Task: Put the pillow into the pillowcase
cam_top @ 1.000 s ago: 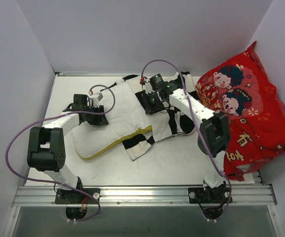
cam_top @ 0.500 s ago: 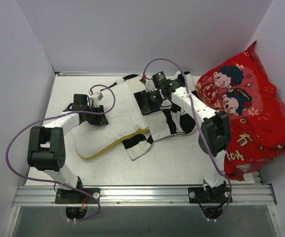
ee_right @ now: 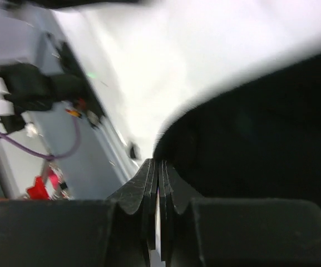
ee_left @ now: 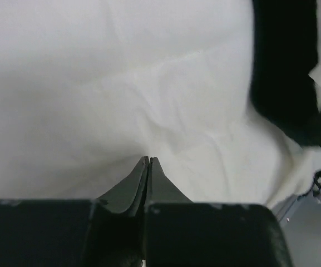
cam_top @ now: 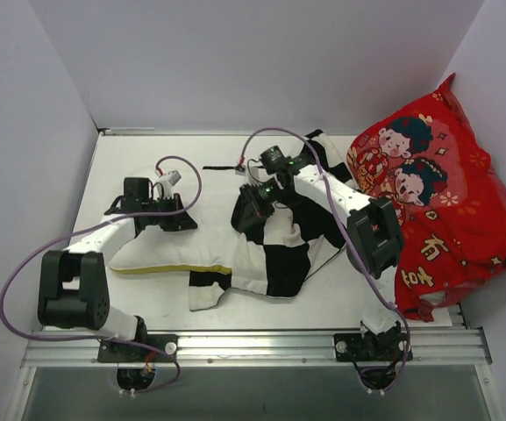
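Note:
The cream-white pillow [cam_top: 160,250] lies left of centre with its yellow edge band facing the front. Its right part is under the black and white checkered pillowcase [cam_top: 279,250]. My left gripper [cam_top: 181,224] is shut, pinching the pillow's top fabric; in the left wrist view its tips [ee_left: 148,159] meet in puckered white cloth [ee_left: 121,83]. My right gripper [cam_top: 242,215] is shut on the pillowcase's left edge. In the right wrist view its tips [ee_right: 158,162] bite the edge of a black patch [ee_right: 260,139].
The large red cartoon-printed cushion [cam_top: 437,202] leans against the right wall beside the right arm. A thin black edge of the pillowcase shows behind the pillow. Walls close in the left, back and right sides.
My right gripper has dragged the pillowcase left and toward the front, so it covers more of the pillow. The pillow's front edge has shifted left; my left gripper has moved only a little.

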### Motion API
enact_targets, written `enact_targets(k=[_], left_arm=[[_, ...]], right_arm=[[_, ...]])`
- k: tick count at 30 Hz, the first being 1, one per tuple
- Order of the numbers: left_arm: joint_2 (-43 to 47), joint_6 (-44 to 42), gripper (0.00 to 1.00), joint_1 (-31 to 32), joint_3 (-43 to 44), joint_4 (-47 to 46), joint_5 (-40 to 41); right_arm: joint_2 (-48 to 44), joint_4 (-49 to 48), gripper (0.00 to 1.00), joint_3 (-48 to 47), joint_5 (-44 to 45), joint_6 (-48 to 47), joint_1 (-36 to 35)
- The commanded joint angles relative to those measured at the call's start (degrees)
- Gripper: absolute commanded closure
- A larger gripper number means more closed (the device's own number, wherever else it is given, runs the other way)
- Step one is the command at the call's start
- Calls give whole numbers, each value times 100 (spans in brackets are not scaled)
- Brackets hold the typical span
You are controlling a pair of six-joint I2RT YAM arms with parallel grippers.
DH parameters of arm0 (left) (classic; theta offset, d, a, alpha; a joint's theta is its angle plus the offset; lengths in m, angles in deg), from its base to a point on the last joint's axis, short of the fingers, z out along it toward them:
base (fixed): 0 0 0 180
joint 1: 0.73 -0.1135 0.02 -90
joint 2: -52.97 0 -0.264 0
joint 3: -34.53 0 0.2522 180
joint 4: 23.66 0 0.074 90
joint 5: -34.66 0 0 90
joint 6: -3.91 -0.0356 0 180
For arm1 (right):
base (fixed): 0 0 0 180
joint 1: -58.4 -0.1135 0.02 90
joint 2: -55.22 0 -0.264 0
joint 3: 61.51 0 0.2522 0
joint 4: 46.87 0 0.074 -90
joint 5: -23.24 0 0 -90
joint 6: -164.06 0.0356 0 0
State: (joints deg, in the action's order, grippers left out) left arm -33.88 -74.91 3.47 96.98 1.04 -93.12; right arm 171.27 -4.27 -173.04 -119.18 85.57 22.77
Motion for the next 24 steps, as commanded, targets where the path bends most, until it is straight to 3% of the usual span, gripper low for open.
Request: enact_targets(k=[1, 2, 3, 5, 6, 9, 14, 16, 17, 20, 21, 24], left_arm=[[693, -562, 100, -52, -122, 644, -1098], [791, -1052, 96, -52, -105, 820, -1230], [879, -1344, 76, -52, 104, 1188, -1336], [872, -1993, 50, -60, 438, 1445, -1294], [793, -2153, 27, -78, 875, 1498, -1206], [162, -2822, 6, -78, 1633, 1490, -995], [-1719, -3455, 3, -60, 3672, 1648, -871], [-2559, -3796, 2, -52, 4304, 1963, -880], [-2835, -3903, 3, -34, 4925, 2130, -889], [-3732, -4518, 3, -25, 5841, 2956, -1108], [-3873, -4676, 3, -25, 5924, 3210, -1152], [-4217, -5169, 3, 45, 5907, 3318, -1118]], right_arm=[[-179, 1875, 100, 494, 355, -1974, 216], [-214, 2054, 100, 670, 382, -2221, 180], [-232, 2186, 100, 829, 365, -2675, 128], [-363, 2424, 100, 1215, 303, -3004, -39], [-425, 2416, 100, 1313, 286, -3231, -109], [-609, 2416, 100, 1525, 347, -3541, -338], [-697, 2626, 98, 1367, 522, -4112, -444], [-794, 2810, 87, 1130, 619, -4209, -418], [-829, 2820, 71, 999, 680, -4114, -374], [-830, 2785, 36, 112, 550, -3239, 274], [-751, 2759, 30, -508, 401, -2938, 677], [-444, 2470, 26, -1277, 740, -2216, 1207]])
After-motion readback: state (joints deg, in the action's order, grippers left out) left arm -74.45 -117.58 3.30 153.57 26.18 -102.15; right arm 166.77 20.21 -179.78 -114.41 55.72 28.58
